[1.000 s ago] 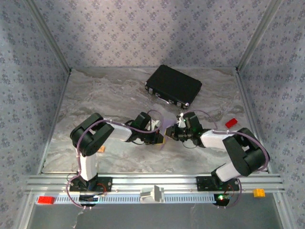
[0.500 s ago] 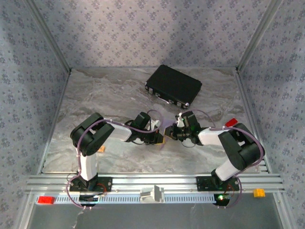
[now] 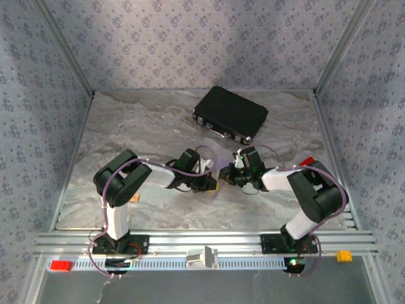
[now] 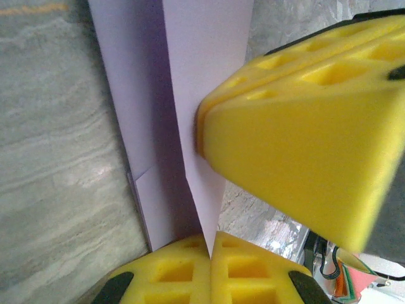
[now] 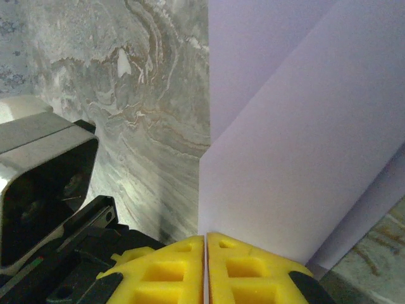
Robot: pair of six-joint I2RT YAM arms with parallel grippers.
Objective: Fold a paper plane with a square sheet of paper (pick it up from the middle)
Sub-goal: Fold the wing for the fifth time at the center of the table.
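Note:
The pale lilac sheet of paper (image 4: 190, 76) is folded into long layers with a sharp crease and stands up off the table between both grippers. My left gripper (image 4: 211, 239) is shut on its lower tip. My right gripper (image 5: 205, 239) is shut empty, its tips against the face of the paper (image 5: 304, 126). In the left wrist view the right gripper's yellow pads (image 4: 297, 126) press the sheet from the right. From above, the left gripper (image 3: 212, 183) and right gripper (image 3: 225, 174) meet nose to nose at the table's middle, hiding most of the paper.
A black case (image 3: 230, 114) lies at the back centre. A small red block (image 3: 307, 162) sits by the right arm's elbow. On the front rail are a red block (image 3: 61, 265), a white bracket (image 3: 202, 258) and an orange block (image 3: 343, 255).
The right arm's elbow has swung inward and its gripper has edged slightly left toward the left gripper. The left arm has held still. Both grips stay shut.

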